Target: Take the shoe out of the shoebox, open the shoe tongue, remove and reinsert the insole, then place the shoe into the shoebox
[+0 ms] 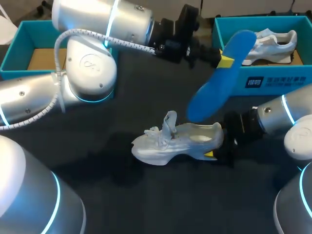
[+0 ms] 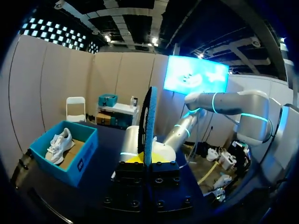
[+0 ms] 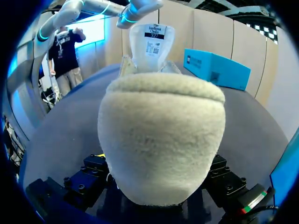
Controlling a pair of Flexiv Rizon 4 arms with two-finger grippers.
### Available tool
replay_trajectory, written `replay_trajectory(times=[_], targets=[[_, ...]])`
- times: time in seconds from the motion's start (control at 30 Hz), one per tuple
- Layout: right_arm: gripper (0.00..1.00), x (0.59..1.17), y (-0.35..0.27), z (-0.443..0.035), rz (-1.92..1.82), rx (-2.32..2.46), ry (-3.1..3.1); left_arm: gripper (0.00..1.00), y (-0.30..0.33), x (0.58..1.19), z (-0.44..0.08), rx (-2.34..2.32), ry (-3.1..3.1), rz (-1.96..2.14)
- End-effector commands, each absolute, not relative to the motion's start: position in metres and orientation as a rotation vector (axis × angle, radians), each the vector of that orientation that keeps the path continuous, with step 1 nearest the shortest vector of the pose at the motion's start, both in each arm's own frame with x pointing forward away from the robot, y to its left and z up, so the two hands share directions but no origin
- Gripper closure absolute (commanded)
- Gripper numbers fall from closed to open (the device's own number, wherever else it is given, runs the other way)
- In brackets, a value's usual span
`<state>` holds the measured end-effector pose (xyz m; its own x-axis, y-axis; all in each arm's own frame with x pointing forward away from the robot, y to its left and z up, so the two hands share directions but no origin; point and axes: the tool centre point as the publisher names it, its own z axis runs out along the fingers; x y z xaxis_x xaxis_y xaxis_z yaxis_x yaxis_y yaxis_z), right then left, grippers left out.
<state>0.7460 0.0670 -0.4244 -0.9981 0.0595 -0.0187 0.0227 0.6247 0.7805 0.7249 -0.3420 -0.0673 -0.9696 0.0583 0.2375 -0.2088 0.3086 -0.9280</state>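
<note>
Shoe [image 3: 161, 140] upright, heel rightward, toe pointing left

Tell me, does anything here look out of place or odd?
Only the blue insole: it is out of the shoe, held tilted in the air by the left hand. The right hand grips the shoe's heel. Nothing looks damaged.

Insole [image 1: 222, 78] over shoe [image 1: 175, 141] heel, open table [image 1: 146, 195] beside toe

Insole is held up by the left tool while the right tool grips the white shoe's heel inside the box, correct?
One slip. The left tool holds the insole up and the right tool grips the shoe by its heel, but that shoe lies on the table, outside the box; the head view shows it.
</note>
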Motion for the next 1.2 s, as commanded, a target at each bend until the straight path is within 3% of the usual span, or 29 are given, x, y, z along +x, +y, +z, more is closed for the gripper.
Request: replay_trajectory(times=[0.03,0.47,1.2], targets=[[1.00,0.746,0.068,-0.424,1.339,0.071,2.793,1.00,-0.348,0.714,-0.058,0.191,-2.323,1.742],[1.00,0.746,0.068,-0.424,1.339,0.071,2.793,1.00,-0.341,0.698,-0.015,0.383,-2.000,1.755],[1.00,0.746,0.068,-0.424,1.339,0.071,2.793,1.00,-0.276,0.641,0.035,0.543,-1.653,1.848]])
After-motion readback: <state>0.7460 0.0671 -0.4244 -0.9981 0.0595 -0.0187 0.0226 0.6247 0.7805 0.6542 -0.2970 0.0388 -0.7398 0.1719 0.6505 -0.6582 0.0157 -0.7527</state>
